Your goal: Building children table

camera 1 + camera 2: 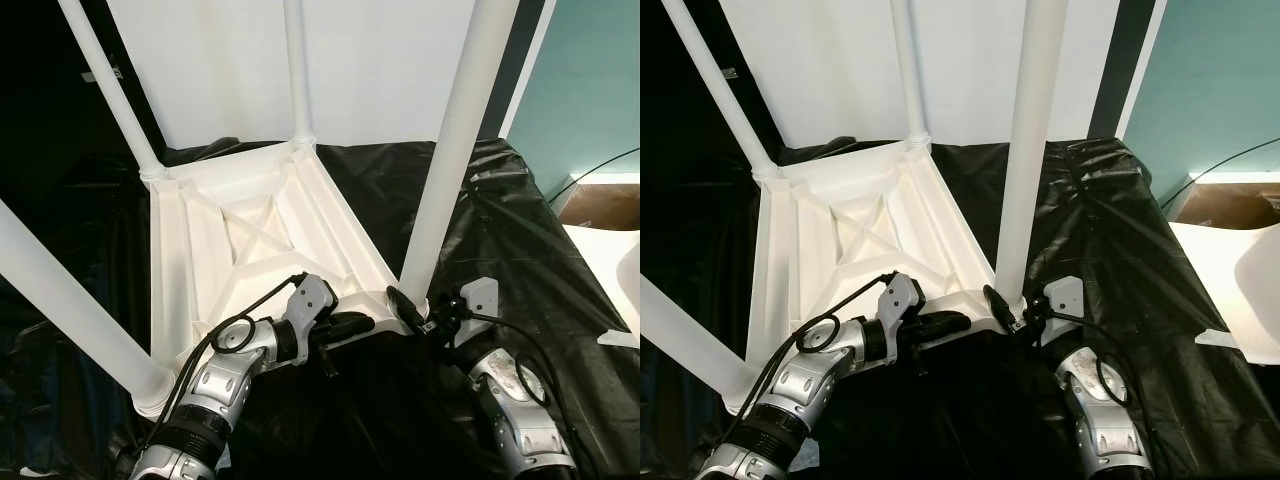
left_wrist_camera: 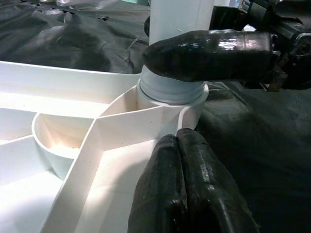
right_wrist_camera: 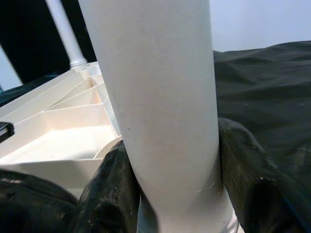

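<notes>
Upside down on black sheeting, the white tabletop (image 1: 250, 250) is steadied by the closed left gripper (image 1: 345, 328) while the right gripper (image 1: 412, 312) clasps the nearest corner leg (image 1: 450, 150), probably seating it.

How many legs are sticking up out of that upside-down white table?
4, one per corner of the table top: far-left leg, far-middle leg, near-left leg, and the near-right leg, which the right gripper clasps near its base.

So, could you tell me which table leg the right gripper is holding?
The near-right leg; the right gripper clasps its base, unlike the other three.
</notes>
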Motion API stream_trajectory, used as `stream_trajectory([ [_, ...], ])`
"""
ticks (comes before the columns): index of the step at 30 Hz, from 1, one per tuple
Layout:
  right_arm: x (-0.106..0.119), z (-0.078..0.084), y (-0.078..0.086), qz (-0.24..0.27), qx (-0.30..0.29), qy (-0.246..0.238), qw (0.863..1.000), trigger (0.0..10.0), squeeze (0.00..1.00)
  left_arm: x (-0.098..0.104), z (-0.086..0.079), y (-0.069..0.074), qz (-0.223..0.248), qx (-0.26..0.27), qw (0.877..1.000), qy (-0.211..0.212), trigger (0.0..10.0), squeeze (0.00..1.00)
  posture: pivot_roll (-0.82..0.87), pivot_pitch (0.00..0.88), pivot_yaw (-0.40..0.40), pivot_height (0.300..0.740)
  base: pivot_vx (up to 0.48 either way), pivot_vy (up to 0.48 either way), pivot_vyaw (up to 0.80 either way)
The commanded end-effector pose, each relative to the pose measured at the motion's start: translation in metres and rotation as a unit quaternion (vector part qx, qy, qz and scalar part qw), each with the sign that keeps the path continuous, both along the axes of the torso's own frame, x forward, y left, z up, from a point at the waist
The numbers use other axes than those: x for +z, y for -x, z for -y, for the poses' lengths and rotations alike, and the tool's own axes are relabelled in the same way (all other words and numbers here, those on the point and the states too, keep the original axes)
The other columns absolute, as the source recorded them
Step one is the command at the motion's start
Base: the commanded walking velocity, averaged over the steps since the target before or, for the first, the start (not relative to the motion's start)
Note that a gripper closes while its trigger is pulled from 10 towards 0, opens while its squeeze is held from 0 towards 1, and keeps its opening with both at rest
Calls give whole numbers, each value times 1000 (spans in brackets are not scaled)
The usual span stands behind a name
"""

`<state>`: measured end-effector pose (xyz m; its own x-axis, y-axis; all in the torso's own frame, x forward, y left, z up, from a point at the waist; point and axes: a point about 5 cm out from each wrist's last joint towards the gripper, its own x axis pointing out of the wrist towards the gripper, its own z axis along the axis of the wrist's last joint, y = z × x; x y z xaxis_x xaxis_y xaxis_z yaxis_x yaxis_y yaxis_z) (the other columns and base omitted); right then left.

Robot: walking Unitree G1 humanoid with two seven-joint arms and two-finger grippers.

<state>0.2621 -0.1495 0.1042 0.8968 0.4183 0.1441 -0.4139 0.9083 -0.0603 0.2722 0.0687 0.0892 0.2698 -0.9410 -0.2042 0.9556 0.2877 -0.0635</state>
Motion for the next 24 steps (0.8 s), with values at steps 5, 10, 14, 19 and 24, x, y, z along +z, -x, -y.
stream_trajectory([
  [5,10,-3,-9,13,5,5,1000,10000,0,-37,0,23,-87,-23,995,-38,10000,0,1,0,34,740,0,0,0],
  [10,10,-9,-8,8,51,10,999,10000,1000,-38,0,23,-88,-23,995,-38,10000,0,0,0,38,740,0,0,0],
  [14,23,-12,-16,12,177,92,980,10000,0,-39,-3,21,-88,-20,995,-41,10000,0,-4,0,39,740,0,0,0],
  [19,30,-4,-18,7,246,149,958,10000,0,-39,-2,21,-86,-22,995,-41,10000,0,-9,0,42,740,0,0,0],
  [24,30,10,-17,-24,304,201,931,824,0,-39,-2,20,-85,-23,995,-42,10000,0,-10,0,43,740,0,0,0],
])
